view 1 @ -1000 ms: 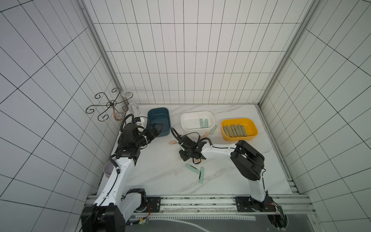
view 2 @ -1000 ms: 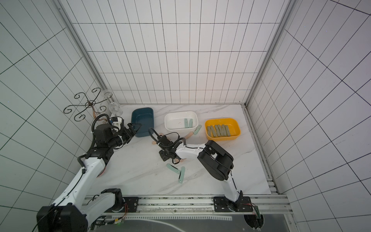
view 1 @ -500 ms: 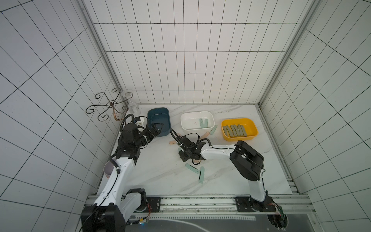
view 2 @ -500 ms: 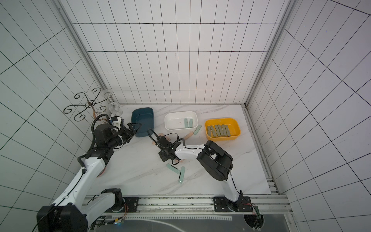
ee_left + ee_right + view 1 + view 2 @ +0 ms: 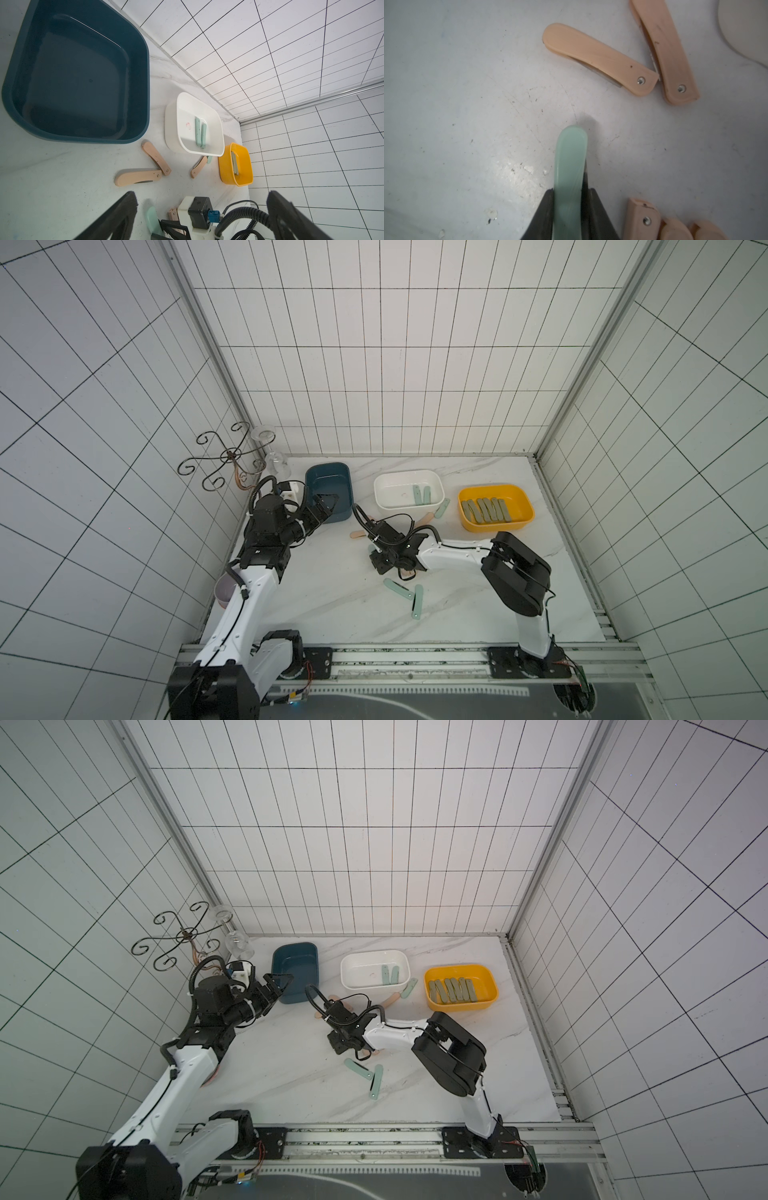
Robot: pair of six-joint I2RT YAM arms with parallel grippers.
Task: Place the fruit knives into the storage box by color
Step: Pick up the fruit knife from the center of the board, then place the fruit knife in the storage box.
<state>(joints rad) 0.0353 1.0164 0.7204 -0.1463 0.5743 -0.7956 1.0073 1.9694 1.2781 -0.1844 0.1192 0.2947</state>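
My right gripper (image 5: 569,191) is shut on a mint-green fruit knife (image 5: 570,158), low over the table in the middle (image 5: 380,566). Peach-pink knives (image 5: 598,56) lie just beyond it, and more beside its fingers (image 5: 641,220). Two mint knives (image 5: 398,588) lie on the table nearer the front. The white box (image 5: 407,476) holds two mint knives (image 5: 420,494). In the yellow box (image 5: 494,489) lie several olive-grey ones (image 5: 486,510). The blue box (image 5: 143,83) is empty. My left gripper (image 5: 328,506) hangs open at that box's near edge.
A wire stand (image 5: 224,456) with a wine glass (image 5: 276,460) stands at the back left corner. A pink cup (image 5: 226,591) sits by the left arm. One mint knife (image 5: 441,508) and a peach one (image 5: 424,519) lie beside the white box.
My right gripper's jaws have closed on the mint-green knife. The left arm has stayed where it was.
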